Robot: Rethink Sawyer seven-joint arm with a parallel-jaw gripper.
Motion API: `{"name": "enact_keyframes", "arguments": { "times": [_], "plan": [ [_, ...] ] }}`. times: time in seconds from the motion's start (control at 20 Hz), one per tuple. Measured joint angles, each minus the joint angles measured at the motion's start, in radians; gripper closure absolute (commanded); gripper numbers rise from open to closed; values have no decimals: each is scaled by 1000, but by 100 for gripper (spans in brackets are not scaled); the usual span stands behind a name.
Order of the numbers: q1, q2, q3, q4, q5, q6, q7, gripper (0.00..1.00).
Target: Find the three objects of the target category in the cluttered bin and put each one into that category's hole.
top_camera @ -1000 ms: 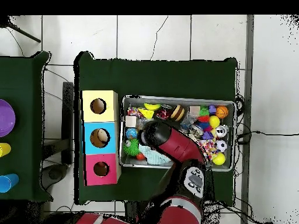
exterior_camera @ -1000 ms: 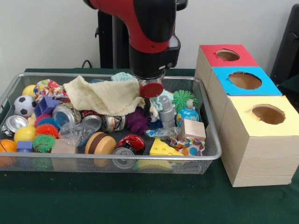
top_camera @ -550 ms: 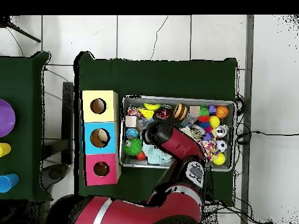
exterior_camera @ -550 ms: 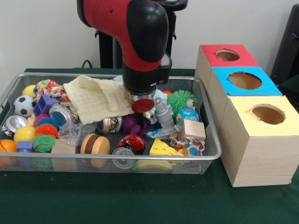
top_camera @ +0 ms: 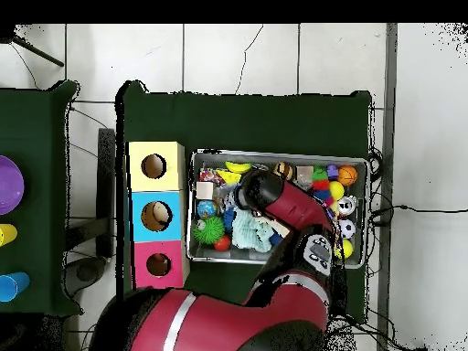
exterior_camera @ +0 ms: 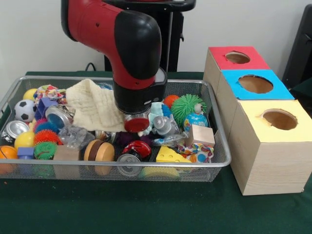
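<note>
Bin (exterior_camera: 214, 163): end effector (exterior_camera: 137, 125) low inside (grip hidden).

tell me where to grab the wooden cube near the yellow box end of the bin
Grip the wooden cube across two opposite flat side faces, coming straight down from above. It sits on top of the clutter with its top face exposed, and the wire bin wall beside it seems to block a sideways approach.
</note>
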Motion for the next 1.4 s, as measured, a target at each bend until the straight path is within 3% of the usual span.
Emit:
{"name": "enact_keyframes", "arguments": {
  "times": [0.4, 1.4],
  "plan": [
    [-34, 31, -1, -84, -18, 51, 0, 0],
    [-33, 29, 6, -82, -20, 50, 0, 0]
  ]
}}
